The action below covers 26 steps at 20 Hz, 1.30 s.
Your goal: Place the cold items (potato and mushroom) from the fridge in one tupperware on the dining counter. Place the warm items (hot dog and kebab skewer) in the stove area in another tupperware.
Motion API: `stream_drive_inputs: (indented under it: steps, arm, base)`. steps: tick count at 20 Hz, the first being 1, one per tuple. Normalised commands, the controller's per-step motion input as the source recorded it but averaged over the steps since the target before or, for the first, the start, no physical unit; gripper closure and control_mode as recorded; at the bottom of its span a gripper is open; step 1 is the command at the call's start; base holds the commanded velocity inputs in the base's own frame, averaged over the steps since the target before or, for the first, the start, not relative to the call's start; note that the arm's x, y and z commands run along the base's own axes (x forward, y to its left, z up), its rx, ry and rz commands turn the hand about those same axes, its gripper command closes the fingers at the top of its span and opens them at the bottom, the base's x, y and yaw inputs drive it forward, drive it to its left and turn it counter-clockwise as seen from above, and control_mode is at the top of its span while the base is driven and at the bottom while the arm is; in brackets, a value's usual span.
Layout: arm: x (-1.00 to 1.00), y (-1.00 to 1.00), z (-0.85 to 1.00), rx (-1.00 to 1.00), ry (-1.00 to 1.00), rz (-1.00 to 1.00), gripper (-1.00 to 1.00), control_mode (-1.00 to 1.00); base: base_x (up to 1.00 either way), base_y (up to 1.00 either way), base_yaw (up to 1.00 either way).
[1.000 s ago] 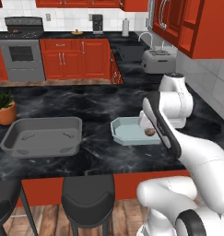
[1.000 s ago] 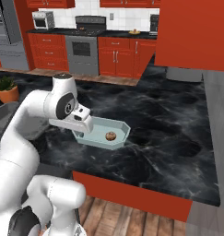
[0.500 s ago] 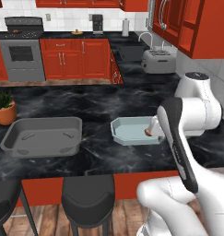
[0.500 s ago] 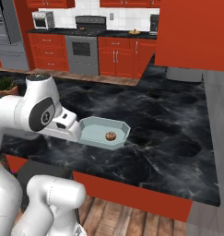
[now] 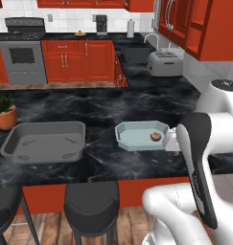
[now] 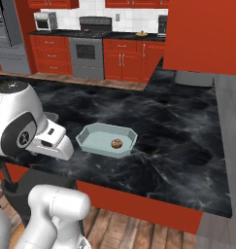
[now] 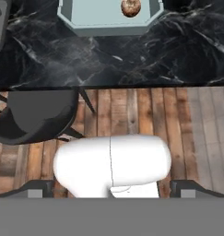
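Note:
A light blue tupperware [image 5: 137, 136] [image 6: 106, 140] [image 7: 104, 18] sits on the dark marble dining counter [image 5: 103, 110]. One round brown item [image 5: 156, 137] [image 6: 116, 143] [image 7: 131, 7] lies in it; I cannot tell whether it is the mushroom or the potato. A bigger grey tupperware [image 5: 43, 142] stands empty to its left. My hand hangs by the blue tupperware's near end, at the counter's front edge, pointing down at the floor. My gripper [image 7: 113, 189] is open, its fingertips [image 7: 37, 189] wide apart with nothing between them. Hot dog and kebab skewer are too far to make out.
A potted plant [image 5: 4, 111] stands on the counter left of the grey tupperware. Black stools [image 5: 91, 201] [image 7: 35, 113] sit below the front edge on the wooden floor. The stove [image 5: 23, 52], red cabinets, a toaster [image 5: 163, 64] and the fridge [image 6: 5, 34] line the back.
The arm has swung back from above the blue tupperware toward the counter's front edge, and the hand has turned downward. The brown item stays in the tupperware. The jaws stay open.

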Motion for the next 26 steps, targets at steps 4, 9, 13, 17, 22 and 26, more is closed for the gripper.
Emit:
stream_drive_inputs:
  steps: [4, 9, 13, 17, 22, 26]
  arm:
    - [-0.16, 0.09, -0.02, 0.00, 0.00, 0.04, -1.00, -1.00]
    - [-0.04, 0.02, 0.00, 0.00, 0.00, 0.01, -1.00, 1.00]
    - [0.00, 0.00, 0.00, 0.00, 0.00, 0.00, -1.00, 1.00]
    - [0.00, 0.00, 0.00, 0.00, 0.00, 0.00, -1.00, 1.00]
    - [0.00, 0.00, 0.00, 0.00, 0.00, 0.00, -1.00, 1.00]
    - [0.00, 0.00, 0.00, 0.00, 0.00, 0.00, -1.00, 1.00]
  base:
    - [0.00, 0.00, 0.00]
    - [-0.29, 0.51, 0.06]
    - [-0.47, 1.00, 0.12]
    - [-0.48, 1.00, 0.11]
    - [-0.57, 1.00, 0.13]
    - [-0.59, 1.00, 0.13]
